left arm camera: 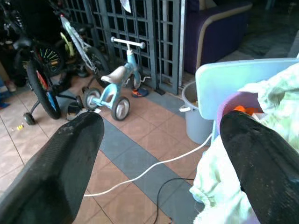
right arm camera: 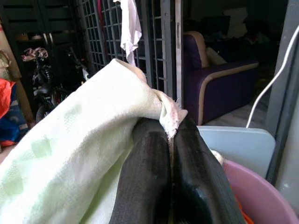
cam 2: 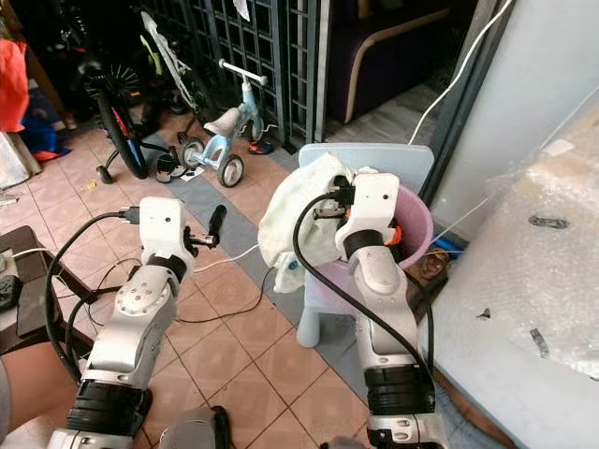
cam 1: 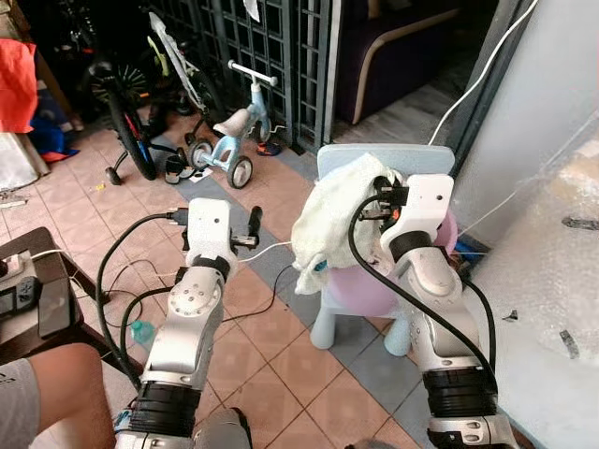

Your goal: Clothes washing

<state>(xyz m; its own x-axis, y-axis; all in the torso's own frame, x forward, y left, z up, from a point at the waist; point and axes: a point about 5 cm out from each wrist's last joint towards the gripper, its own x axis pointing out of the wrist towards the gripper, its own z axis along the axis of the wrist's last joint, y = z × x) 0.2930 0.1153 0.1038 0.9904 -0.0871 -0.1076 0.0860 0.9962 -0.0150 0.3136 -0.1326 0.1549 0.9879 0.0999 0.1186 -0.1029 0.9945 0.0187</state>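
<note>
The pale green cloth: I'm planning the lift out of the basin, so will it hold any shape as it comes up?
Probably not. The pale green cloth drapes in loose folds below the right gripper, so it looks floppy. It seems light, pinched by one edge. It may drag over the pink basin.

Ahead of me stands a dark metal grille gate (cam 1: 271,56), my landmark here. Just in front of it sits a small pale-blue tricycle (cam 1: 229,140), with a larger black bicycle (cam 1: 131,112) to that tricycle's left. Beyond the gate, inside, I see a dark purple sofa (cam 1: 393,47). A white cable (left arm camera: 149,170) and a black cable (cam 1: 271,299) trail over the tiled floor (cam 1: 281,374) before the gate.
</note>
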